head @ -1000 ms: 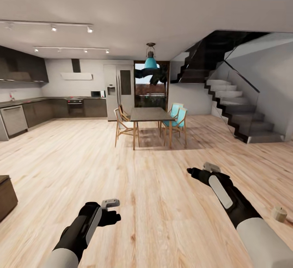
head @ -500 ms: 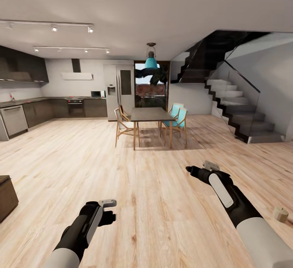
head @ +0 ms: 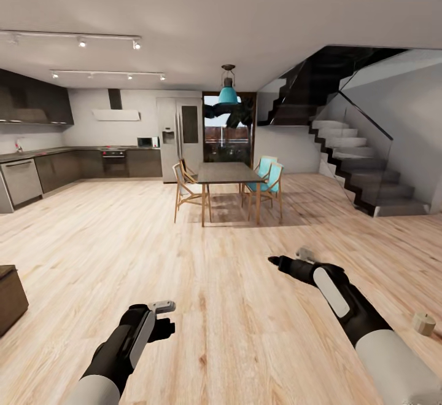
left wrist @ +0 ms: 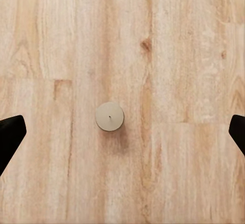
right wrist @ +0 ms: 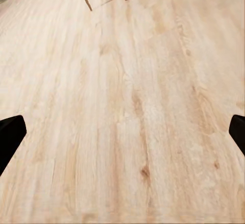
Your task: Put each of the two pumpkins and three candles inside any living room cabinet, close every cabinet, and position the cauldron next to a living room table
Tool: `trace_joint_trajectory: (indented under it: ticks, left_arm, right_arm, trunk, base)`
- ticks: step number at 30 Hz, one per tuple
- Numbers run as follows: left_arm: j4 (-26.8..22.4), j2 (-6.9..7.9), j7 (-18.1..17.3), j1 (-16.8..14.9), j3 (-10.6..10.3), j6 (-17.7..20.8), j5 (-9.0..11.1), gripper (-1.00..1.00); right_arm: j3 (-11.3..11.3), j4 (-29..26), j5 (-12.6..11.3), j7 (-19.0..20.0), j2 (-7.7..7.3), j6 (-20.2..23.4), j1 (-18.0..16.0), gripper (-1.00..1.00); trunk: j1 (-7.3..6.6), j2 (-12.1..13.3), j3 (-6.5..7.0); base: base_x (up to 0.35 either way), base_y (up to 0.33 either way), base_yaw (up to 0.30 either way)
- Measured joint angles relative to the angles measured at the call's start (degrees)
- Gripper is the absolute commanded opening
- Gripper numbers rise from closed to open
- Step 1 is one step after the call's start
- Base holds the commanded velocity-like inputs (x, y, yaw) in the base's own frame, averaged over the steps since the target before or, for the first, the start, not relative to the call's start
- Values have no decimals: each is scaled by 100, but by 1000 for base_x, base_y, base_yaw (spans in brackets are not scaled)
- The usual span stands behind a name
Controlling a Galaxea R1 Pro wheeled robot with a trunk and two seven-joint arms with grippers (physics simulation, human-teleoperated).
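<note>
1. Flooring of pale wood planks runs across an open room, from the robot to a kitchen at far left and a staircase at right.
2. Left tool: in the left wrist view its two dark fingertips sit at opposite edges of the picture, spread wide, with nothing between them but floor and a candle standing on it. It points straight down over the planks.
3. A small round beige candle with a short wick stands upright on the floor directly under the left tool, apart from both fingertips. Its colour is pale, not dark.
4. Right tool: its dark fingertips also stand wide apart at the picture edges and grip nothing. In the head view the right tool is held out forward above the floor.
5. A second small beige cylinder sits on the floor at the right edge of the head view, near the right forearm; whether it is a candle cannot be confirmed.
6. A corner of a low dark-brown unit shows at the left edge of the head view; its front panels cannot be judged.
7. A dark dining table with wooden legs and chairs stands mid-room, well apart from both arms.
</note>
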Motion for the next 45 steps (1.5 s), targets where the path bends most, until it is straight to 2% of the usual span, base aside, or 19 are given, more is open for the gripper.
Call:
trace_joint_trajectory:
  ticks: [4, 6, 8, 10, 14, 31, 43, 45]
  left_arm:
    - [-1, 2, -40, 0, 0, -2, 0, 100]
    - [0, 3, -48, 0, 0, -5, 0, 100]
    - [-6, 4, -54, 0, 0, -6, 2, 100]
    - [-6, 5, -60, 0, 0, -7, 7, 100]
    - [-1, 8, -62, 0, -3, -7, 8, 100]
    - [60, 31, -80, 0, -8, -16, 22, 100]
    - [60, 47, -73, 0, -3, -14, 27, 100]
    - [58, 53, -72, 0, -1, -11, 26, 100]
  right_arm:
    - [187, 969, 29, 1577, -5, 314, -1, 100]
    - [218, 1303, 52, 2024, -16, 385, -6, 100]
    - [233, 1440, 63, 2209, -22, 521, -8, 100]
    - [263, 1507, 127, 2292, -25, 749, -11, 100]
    - [298, 1531, 288, 2357, -23, 880, -16, 100]
    - [276, 1456, 252, 2427, 8, 897, -17, 100]
    - [262, 1459, 245, 2436, 9, 882, -18, 100]
    - [261, 1463, 246, 2436, 9, 880, -18, 100]
  trunk:
    - [0, 0, 0]
    - [0, 0, 0]
    - [0, 0, 0]
    - [43, -79, -35]
    - [131, -239, -107]
    - [505, -921, -412]
    - [505, -923, -413]
    - [549, -1002, -448]
  base:
    - [0, 0, 0]
    - [0, 0, 0]
    - [0, 0, 0]
    - [0, 0, 0]
    - [0, 0, 0]
    - [0, 0, 0]
    - [0, 0, 0]
    - [0, 0, 0]
